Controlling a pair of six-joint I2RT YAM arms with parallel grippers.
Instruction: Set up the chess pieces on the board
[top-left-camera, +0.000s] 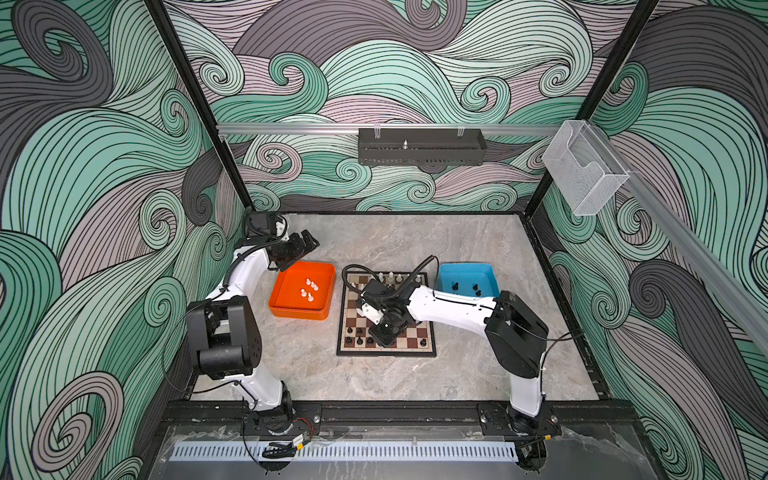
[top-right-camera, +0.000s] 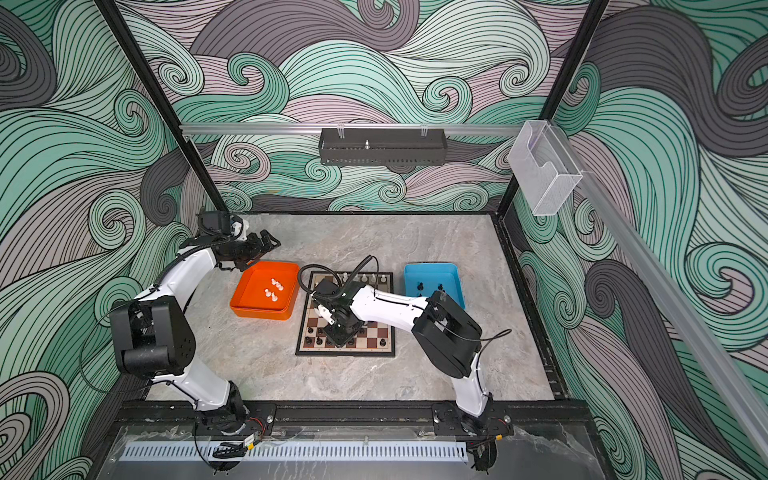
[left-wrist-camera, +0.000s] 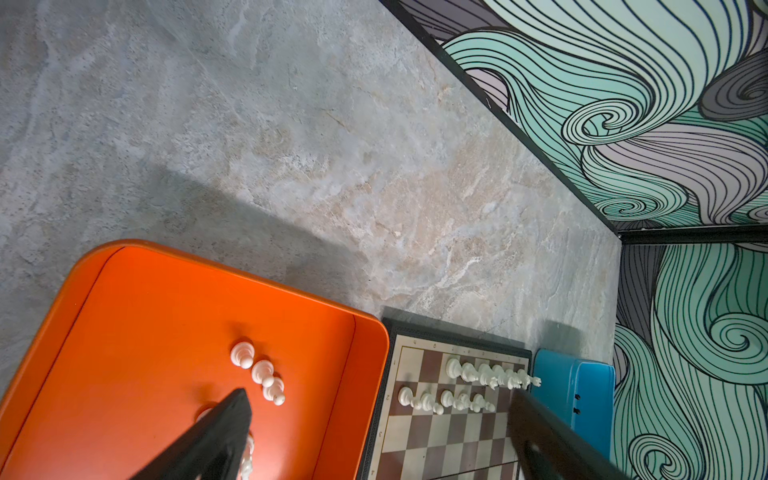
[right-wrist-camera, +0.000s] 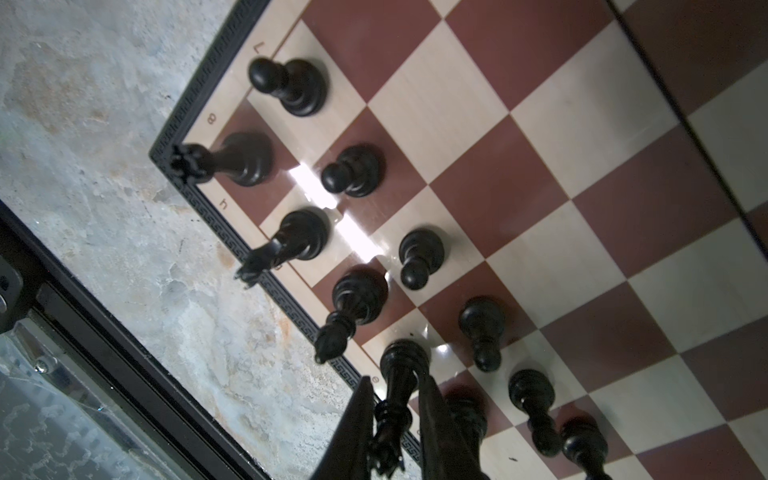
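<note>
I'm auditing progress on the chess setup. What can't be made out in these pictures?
- Brown-and-cream chessboard middle: right arm covers it, both top views.
- Black plastic chess piece between right gripper fingers: crown blurred, right wrist view; grip unclear.
- White plastic pieces in orange plastic tray: some behind left gripper fingers, left wrist view.
</note>
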